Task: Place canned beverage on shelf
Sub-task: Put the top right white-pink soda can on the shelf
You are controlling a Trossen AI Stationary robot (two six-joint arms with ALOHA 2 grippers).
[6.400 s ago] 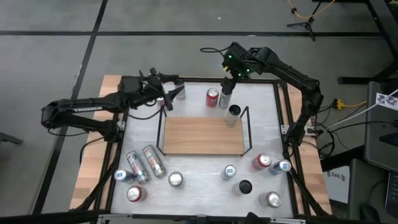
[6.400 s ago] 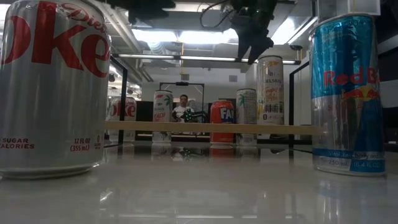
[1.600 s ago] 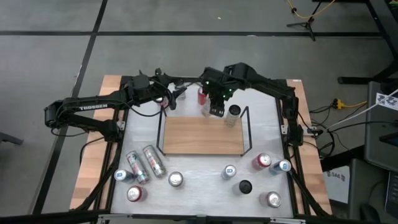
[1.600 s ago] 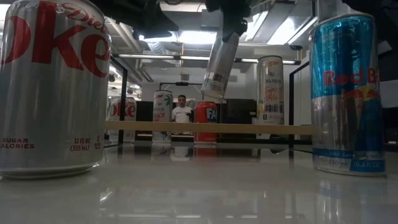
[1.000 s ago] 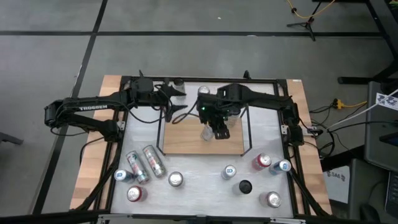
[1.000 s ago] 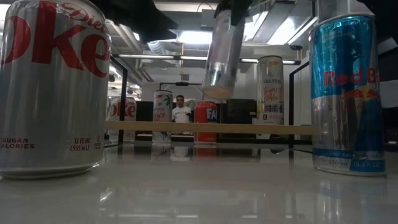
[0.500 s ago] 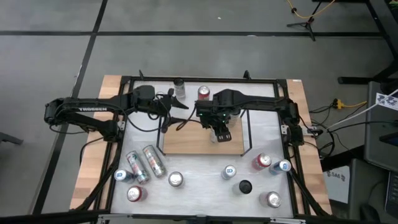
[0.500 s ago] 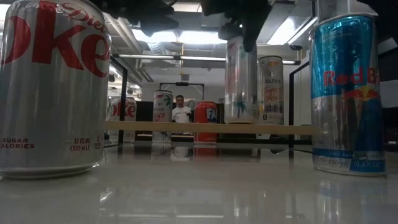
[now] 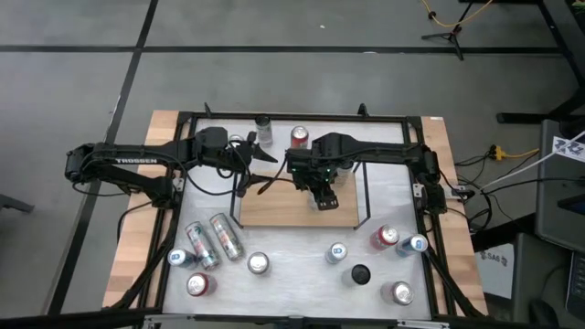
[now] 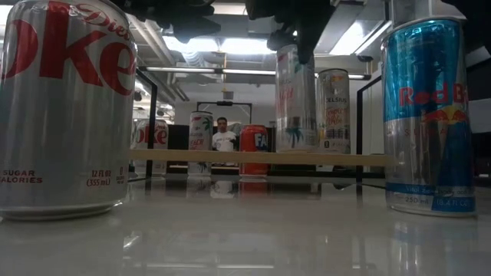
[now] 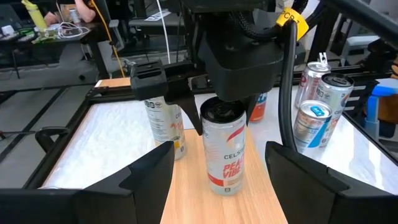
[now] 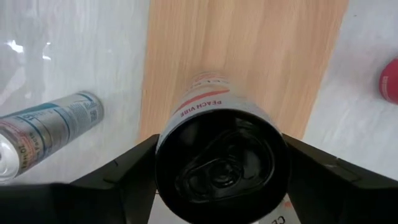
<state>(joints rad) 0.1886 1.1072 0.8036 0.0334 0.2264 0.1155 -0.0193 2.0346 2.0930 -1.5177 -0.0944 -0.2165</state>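
Two arms meet over the white desk, and the step in hand is letting go of a can cleanly. At the desk's middle lies the shelf, a light wooden board with black rails at its short ends. The tall Celsius can stands upright on that board, a little right of its middle in the high view, with the right gripper directly above it. From the right wrist view the fingers flank the can's black top; whether they press it or have parted a little I cannot tell.

To finish well, I judge the right gripper should spread fully before rising, then lift straight up, since a slim can tips at any sideways brush. The left gripper hovers near the board's far left corner, fingers apart and empty; it should keep clear. A second slim can stands close beside, so no swinging toward it.
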